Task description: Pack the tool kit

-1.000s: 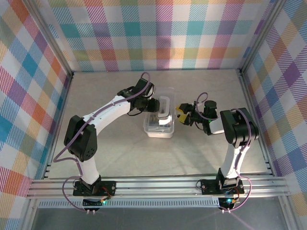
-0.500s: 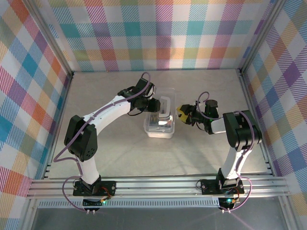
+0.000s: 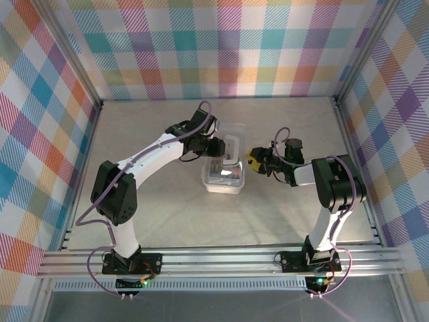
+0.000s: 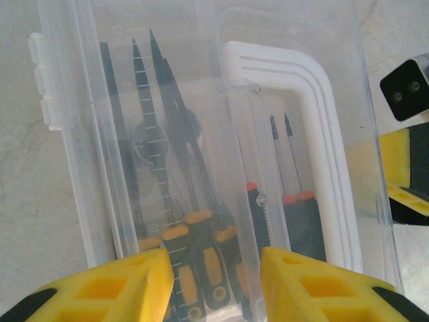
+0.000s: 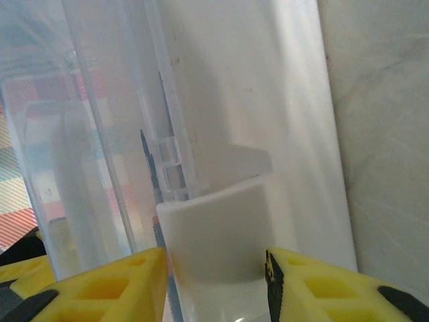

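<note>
The tool kit is a clear plastic box (image 3: 223,180) in the middle of the table, with a white handle (image 3: 231,149) on its right side. Through the clear wall I see several screwdrivers (image 4: 201,241) with black-orange handles, and black-red ones (image 4: 298,221) beside them. My left gripper (image 3: 216,149) reaches in from the left, its yellow fingers (image 4: 134,285) part open above the clear box. My right gripper (image 3: 253,159) comes from the right. Its fingers (image 5: 114,285) are around the white latch on the box's side.
The box sits on a grey table top (image 3: 154,201) ringed by checked walls (image 3: 221,47). An aluminium rail (image 3: 221,258) runs along the near edge, where both arm bases are bolted.
My right gripper has slid left against the box and its jaws have narrowed onto the white side latch. The left arm and the box have stayed put.
</note>
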`<state>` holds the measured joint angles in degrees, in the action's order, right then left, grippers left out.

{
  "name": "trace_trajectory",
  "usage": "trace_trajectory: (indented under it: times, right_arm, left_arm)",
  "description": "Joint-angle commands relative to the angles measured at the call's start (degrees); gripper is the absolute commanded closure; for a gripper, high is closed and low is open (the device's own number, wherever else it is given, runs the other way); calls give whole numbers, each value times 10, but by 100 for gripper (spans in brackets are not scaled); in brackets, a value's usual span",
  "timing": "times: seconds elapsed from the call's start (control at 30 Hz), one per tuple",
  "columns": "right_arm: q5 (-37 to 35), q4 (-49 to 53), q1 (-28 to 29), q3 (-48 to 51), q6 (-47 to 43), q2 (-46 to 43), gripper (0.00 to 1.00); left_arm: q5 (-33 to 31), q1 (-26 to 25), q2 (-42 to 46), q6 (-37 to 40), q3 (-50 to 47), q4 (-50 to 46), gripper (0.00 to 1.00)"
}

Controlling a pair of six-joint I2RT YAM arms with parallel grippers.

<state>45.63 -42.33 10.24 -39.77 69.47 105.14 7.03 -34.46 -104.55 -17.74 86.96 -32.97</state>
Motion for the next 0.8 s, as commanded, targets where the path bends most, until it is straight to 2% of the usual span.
trace_trajectory:
  times: [0.0, 0.3, 0.4, 0.5, 0.63, 0.77]
  right_arm:
    - [17, 13, 7, -14, -19, -22, 57]
    - [13, 50, 4, -12, -47, -63, 57]
    - [8, 91, 0, -15, -71, -70, 55]
    - [-5, 140, 0, -25, -105, -69, 54]
    - [-9, 151, 0, -31, -116, -55, 54]
    - [-13, 162, 0, -33, -128, -52, 54]
  left_arm:
    - [-8, -3, -57, -3, -28, -96, 58]
    - [-16, -4, -53, -1, -33, -98, 59]
    - [-11, -4, -46, -2, -31, -104, 58]
    - [-19, -12, -35, 3, -14, -123, 46]
    - [-23, -19, -34, 9, 26, -148, 31]
    - [-67, -27, -63, 19, 92, -208, 25]
